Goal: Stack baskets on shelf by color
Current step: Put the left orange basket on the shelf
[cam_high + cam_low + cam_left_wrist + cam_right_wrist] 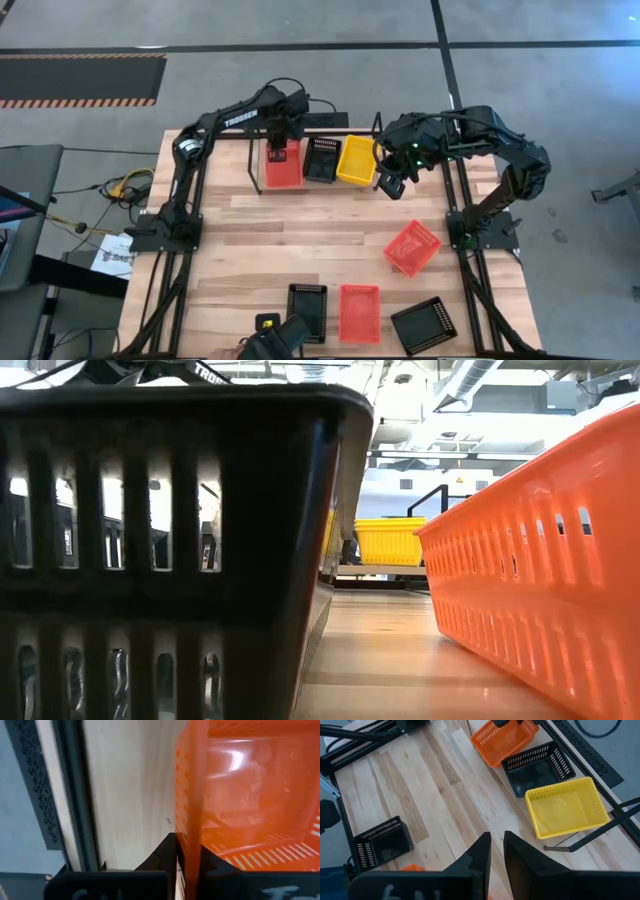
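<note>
A pale plank worktop (300, 250) is ringed by grey floor. A red-orange mesh basket (283, 168) is pinched by the left fingers (167, 855); right fingers (482, 851) are held narrow, empty.

The red-orange basket (250, 795) pinched at its wall by the left hand (187, 865) is glossy moulded plastic, its smooth floor throwing bright glints, its walls slotted. Beside that hand, the surface (130, 785) is pale wood, matt, finely grained. Ahead of the right hand (497, 851), the yellow basket (567, 810) and the black basket (540, 767) are the same perforated plastic with a soft sheen. The right hand's fingers (479, 851) look like matt black plastic.
</note>
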`<state>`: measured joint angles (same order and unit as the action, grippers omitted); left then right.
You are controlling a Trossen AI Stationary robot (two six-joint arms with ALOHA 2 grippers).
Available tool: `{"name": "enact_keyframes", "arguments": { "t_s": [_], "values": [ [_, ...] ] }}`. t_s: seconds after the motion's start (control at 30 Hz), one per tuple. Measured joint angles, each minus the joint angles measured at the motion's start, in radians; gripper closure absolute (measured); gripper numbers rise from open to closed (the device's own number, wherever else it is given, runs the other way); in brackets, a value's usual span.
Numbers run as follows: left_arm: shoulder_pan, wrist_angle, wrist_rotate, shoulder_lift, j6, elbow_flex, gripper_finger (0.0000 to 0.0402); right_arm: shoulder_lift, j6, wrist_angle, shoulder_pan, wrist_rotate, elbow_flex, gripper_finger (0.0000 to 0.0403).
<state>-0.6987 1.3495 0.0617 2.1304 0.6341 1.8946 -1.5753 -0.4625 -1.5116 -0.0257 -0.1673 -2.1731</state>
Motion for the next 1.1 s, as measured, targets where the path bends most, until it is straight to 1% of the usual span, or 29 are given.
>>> {"name": "enact_keyframes", "arguments": {
  "t_s": [0.13,0.83,0.97,1.1],
  "values": [
    [0.000,0.002,-0.007,0.021,0.002,-0.001,0.0401,0.000,0.000,0.000,0.000,0.000,0.000,0.0330],
    [-0.009,-0.023,0.007,0.018,-0.003,-0.006,0.0401,0.000,0.000,0.001,0.000,0.000,0.000,0.0330],
    [-0.009,-0.036,0.042,0.018,-0.006,-0.006,0.0389,0.000,0.000,0.000,0.000,0.001,0.000,0.0330],
    [-0.009,-0.038,0.076,0.018,-0.005,-0.006,0.0366,0.000,0.000,0.000,0.000,0.001,0.000,0.0330]
  ]
}}
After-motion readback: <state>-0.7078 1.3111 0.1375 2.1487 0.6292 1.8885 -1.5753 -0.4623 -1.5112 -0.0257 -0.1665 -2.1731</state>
